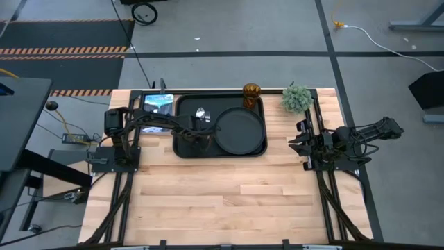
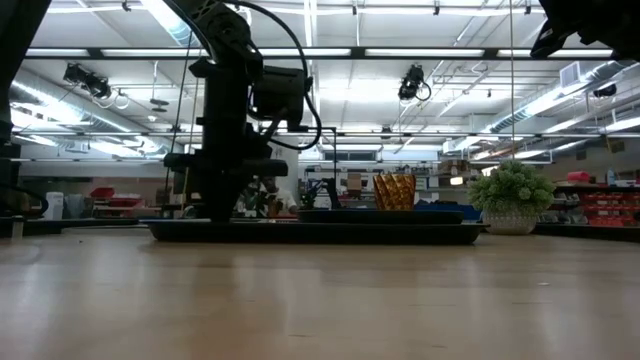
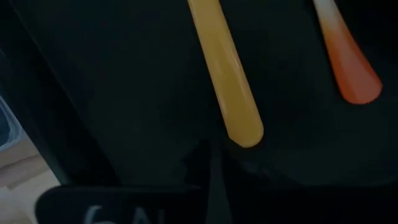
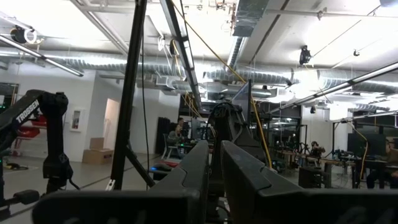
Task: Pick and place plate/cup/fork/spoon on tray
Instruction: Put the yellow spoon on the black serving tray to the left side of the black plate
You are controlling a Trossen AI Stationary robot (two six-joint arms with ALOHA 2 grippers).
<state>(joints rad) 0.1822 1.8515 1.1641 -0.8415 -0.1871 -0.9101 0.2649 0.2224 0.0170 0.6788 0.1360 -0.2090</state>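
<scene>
Tray (image 1: pixel 186 104) is seen carrying the plate (image 1: pixel 239 130), with spoon (image 3: pixel 225 74) and fork (image 3: pixel 348 56) laid side by side. The left pincer (image 1: pixel 197 141) is held low above them, nearly shut. The cup (image 1: pixel 251 94) stands at the rim. The right pincer (image 1: pixel 295 144) is parked aside, nearly together.

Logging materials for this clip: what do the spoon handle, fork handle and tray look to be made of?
Spoon handle: likely plastic, yellow-orange, smooth with a soft sheen and rounded tip. Fork handle: likely plastic too, reddish-orange fading paler toward the tines, slightly translucent. Tray: matte black, probably plastic; it shows almost no reflection, so coated metal cannot be excluded.
</scene>
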